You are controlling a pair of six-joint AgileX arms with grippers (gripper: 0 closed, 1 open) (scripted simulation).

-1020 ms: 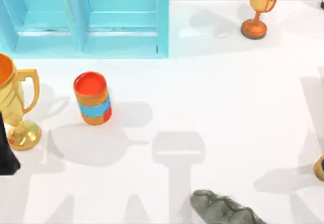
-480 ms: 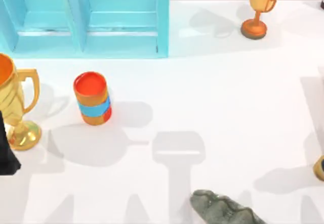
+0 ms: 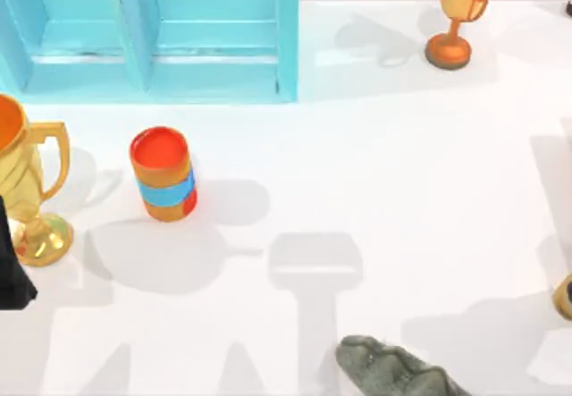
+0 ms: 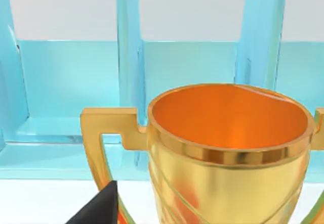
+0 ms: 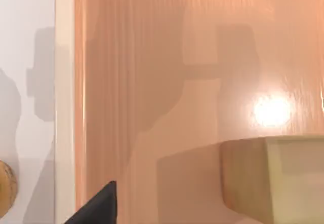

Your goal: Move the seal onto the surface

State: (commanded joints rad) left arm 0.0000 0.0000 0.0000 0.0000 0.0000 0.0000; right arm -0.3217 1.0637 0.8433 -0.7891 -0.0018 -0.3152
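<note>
The seal (image 5: 268,178) is a tan-brown block with a paler face, lying on an orange-brown wooden surface (image 5: 152,82) beyond the tabletop's edge in the right wrist view. My right gripper (image 5: 98,206) hovers above that wood, near the block and not touching it. The surface, the white tabletop (image 3: 384,172), appears as a white strip (image 5: 25,92) beside the wood. My left gripper (image 3: 11,275) is parked at the table's left edge, just in front of the large gold trophy (image 4: 228,153).
A light-blue cabinet (image 3: 152,34) stands at the back left. An orange cup with a blue band (image 3: 163,174) and the gold trophy (image 3: 22,190) stand on the left. A small orange trophy (image 3: 460,12) is back right. A grey-green lumpy object (image 3: 393,371) lies at the front.
The arm shadow at the table's front right has grown and spread leftward. No object on the table and not the left arm has moved.
</note>
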